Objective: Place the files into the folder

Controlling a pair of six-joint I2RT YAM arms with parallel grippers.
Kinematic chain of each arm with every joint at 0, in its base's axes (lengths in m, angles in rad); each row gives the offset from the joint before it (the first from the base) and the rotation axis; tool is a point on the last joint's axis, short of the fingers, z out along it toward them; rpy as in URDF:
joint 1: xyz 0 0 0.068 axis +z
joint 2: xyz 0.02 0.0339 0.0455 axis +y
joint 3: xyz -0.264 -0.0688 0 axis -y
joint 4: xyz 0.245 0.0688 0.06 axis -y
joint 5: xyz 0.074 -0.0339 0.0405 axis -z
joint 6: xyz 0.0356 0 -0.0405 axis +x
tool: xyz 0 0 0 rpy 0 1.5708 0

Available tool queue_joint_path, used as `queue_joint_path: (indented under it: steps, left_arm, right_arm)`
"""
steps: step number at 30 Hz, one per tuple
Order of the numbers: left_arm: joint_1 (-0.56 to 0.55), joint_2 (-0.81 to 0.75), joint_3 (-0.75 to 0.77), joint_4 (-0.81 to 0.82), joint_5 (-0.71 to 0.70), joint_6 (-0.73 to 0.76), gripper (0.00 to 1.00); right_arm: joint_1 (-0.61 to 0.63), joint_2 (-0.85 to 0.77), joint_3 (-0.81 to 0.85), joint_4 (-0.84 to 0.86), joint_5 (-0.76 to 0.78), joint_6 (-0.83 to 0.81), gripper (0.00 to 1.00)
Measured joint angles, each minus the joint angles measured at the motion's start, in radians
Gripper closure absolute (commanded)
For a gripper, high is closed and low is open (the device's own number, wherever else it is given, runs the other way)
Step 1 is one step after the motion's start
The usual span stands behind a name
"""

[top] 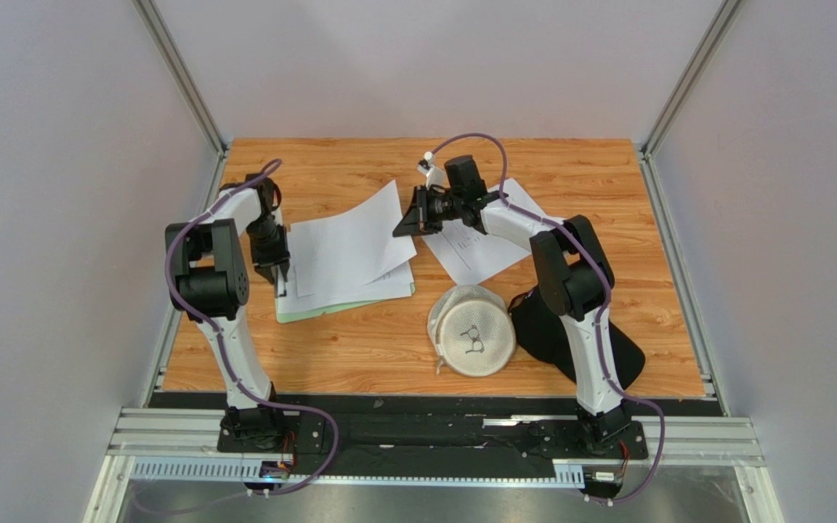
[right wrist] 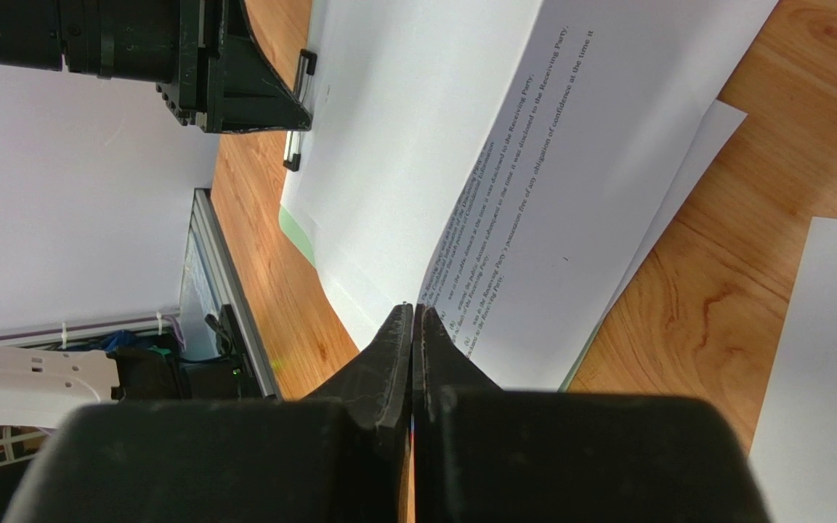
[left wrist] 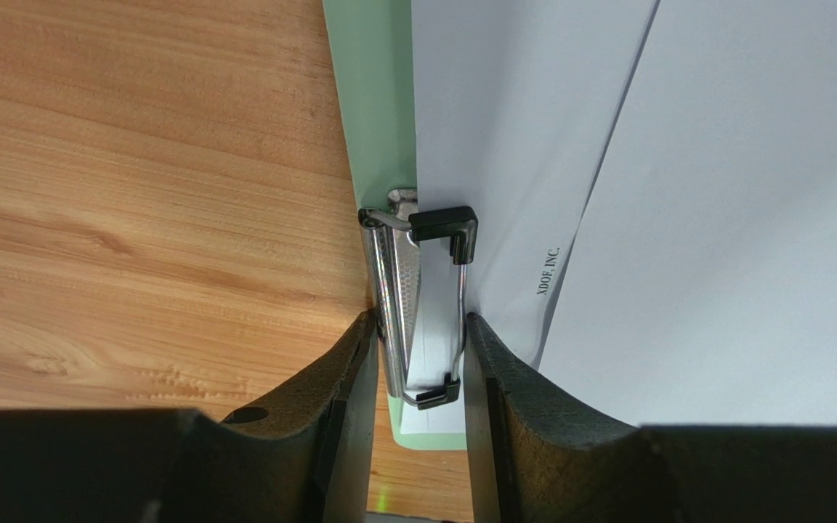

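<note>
left gripper (left wrist: 417,340): pinching the folder's clip (left wrist: 395,286)
right gripper (right wrist: 413,327): clamped on the top sheet (right wrist: 477,142), by its corner
folder (top: 338,308): about 9 o'clock on the table (top: 336,360), under sheets
loose sheets (top: 464,253): 1 o'clock, under right arm

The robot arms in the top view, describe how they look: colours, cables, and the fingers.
Both the left arm and right arm have white links with black joint housings on black base plates. A purple cable loops along each. The left gripper and right gripper have black, matte, tapering fingers.
</note>
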Motion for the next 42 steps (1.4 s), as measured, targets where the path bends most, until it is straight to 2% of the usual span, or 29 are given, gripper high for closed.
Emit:
queue_joint_path:
  steps: [17, 30, 42]
  left_arm:
    - [0.0, -0.065, -0.085, 0.082, 0.046, -0.004, 1.0]
    - [0.013, -0.154, -0.204, 0.21, 0.137, -0.006, 1.0]
    - [0.02, -0.194, -0.247, 0.26, 0.159, -0.041, 1.0]
  right_arm:
    - [0.007, 0.0, -0.032, -0.025, -0.008, -0.046, 1.0]
    - [0.03, 0.0, -0.029, -0.109, 0.122, -0.139, 1.0]
    - [0.062, -0.032, -0.049, -0.104, 0.238, -0.109, 1.0]
